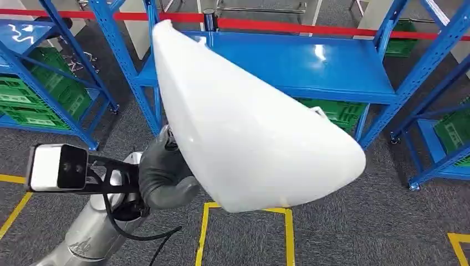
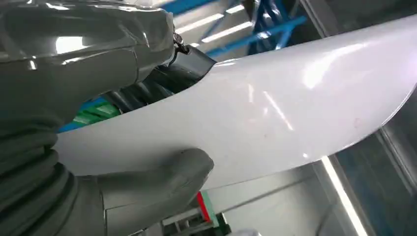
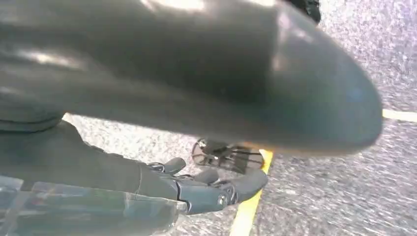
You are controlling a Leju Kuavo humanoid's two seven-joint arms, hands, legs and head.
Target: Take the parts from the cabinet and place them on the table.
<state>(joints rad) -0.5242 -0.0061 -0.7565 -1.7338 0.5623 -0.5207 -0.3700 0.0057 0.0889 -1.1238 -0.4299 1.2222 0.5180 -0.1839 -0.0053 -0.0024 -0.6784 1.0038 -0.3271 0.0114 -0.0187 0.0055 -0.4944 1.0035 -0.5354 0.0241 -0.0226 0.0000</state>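
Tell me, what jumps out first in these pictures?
A big glossy white shell part fills the middle of the head view, gripped at its edge by the robot's grey left hand. Beyond it stands a blue metal shelf with a bare top, green crates in the racks alongside.

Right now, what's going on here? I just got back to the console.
The left hand grips a large white curved shell part by its edge and holds it up in the air in front of a blue metal rack. The right hand hangs low over the grey carpeted floor, holding nothing, fingers apart.
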